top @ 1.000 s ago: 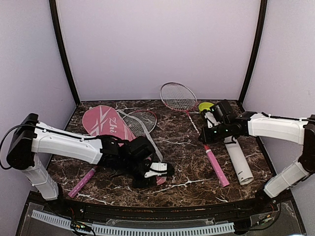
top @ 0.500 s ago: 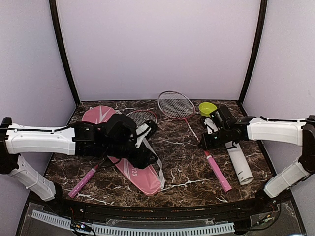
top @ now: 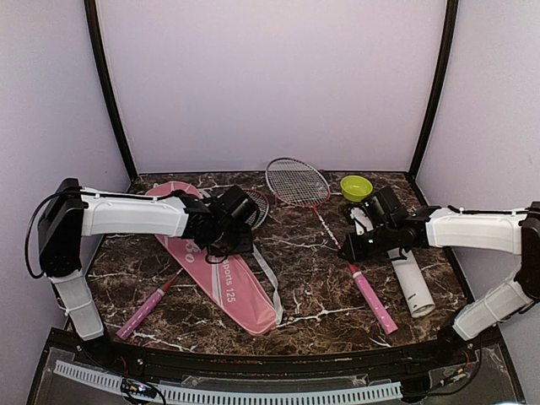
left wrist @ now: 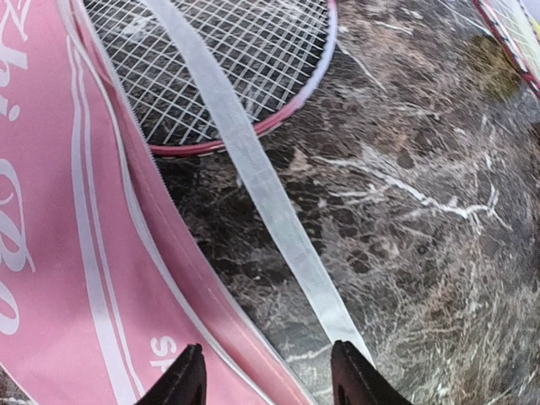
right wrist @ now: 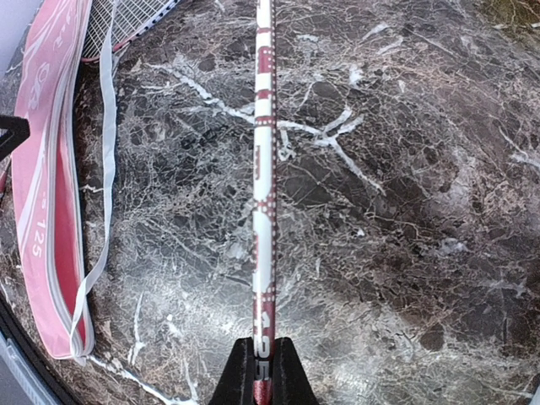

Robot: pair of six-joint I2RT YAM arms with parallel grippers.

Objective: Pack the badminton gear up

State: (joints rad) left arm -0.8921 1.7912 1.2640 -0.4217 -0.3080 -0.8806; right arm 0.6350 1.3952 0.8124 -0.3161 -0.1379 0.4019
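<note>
Beside the tube (top: 409, 283), right hand (right wrist: 263, 346) pinching racket shaft (right wrist: 263, 169), left hand (left wrist: 266, 350) spread over cover (left wrist: 51, 253)

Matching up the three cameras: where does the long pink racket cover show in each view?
Top external: the long pink racket cover lies diagonally, left of centre.
Left wrist: it fills the left side.
Right wrist: it runs down the left edge.
Shared landmark: its white strap.
</note>
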